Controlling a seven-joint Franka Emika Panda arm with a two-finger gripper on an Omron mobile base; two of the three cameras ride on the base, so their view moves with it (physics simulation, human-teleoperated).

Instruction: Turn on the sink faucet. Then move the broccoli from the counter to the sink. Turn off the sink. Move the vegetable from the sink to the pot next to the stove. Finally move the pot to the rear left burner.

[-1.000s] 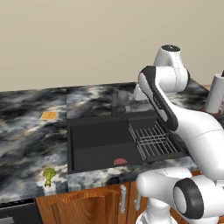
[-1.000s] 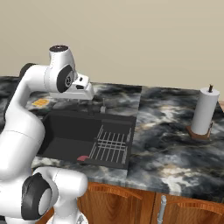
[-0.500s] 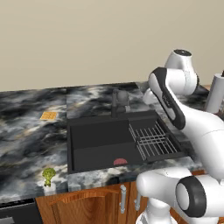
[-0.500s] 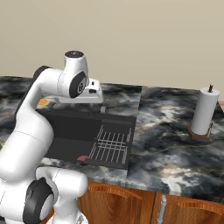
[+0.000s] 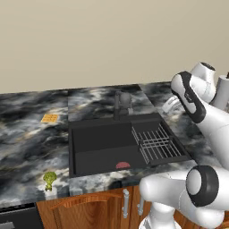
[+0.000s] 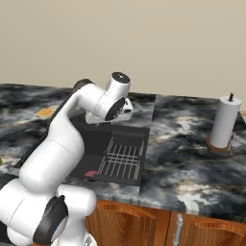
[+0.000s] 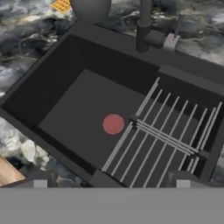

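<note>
My gripper (image 7: 111, 183) spread apart, empty, above sink (image 5: 89, 150). Broccoli (image 5: 49, 179) sits on counter (image 5: 27, 138) front-left; I'd swing across, descend straight, pinch stalk.

The marbled counter (image 5: 31, 138) holds the black sink (image 5: 103, 145); broccoli (image 5: 49, 179) sits near its front edge, an orange waffle square (image 5: 49, 118) farther back, a paper-towel roll (image 6: 224, 122) well right

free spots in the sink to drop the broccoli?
Sink: the bare floor left of the wire rack is free, with only the red drain disc near its front. The rack fills the right part. The faucet crowds the back rim. Broccoli sits on the counter's front-left edge.
</note>
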